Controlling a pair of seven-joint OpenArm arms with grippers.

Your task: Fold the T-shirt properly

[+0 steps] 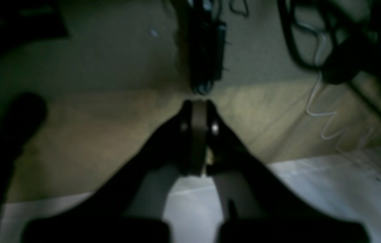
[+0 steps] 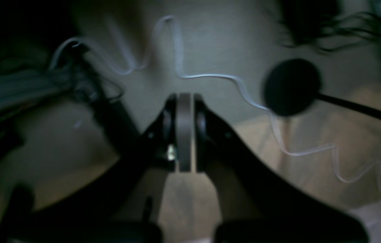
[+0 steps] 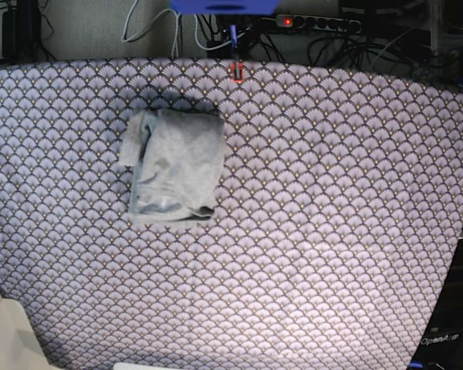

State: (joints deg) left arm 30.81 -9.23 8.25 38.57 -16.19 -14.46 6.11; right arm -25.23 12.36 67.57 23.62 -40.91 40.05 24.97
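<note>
T-shirt: I've got the T-shirt (image 3: pixel 172 164) down on the purple fan-scale cloth (image 3: pixel 316 216) over the table, a compact grey bundle sitting toward the far-left part of that cloth, well in from every edge.
Fold quality: looks done to me, but not crisp; the bundle's left side shows a rolled, bunched flap and its near edge is uneven.
Left gripper: the left gripper (image 1: pixel 199 103) is clenched, pads pressed flat together, nothing between them. It's off the cloth altogether, looking out over floor and a white cable (image 1: pixel 322 111).
Right gripper: the right gripper (image 2: pixel 184 98) is clamped tight too, empty, also away from the T-shirt, with a wavy white cable and a dark round object (image 2: pixel 291 87) beyond it.
Arms in base view: neither arm shows over the cloth.
Risk, the bundle: my guess is that loose left flap could spring open unaided, since soft knit won't hold a crease.
Risk, going back in: if I return to tidy it, a clenched gripper would nudge the bundle and drag the cloth beneath it.
Risk, cables: both wrists sit near trailing leads; a careless swing could snag one.
</note>
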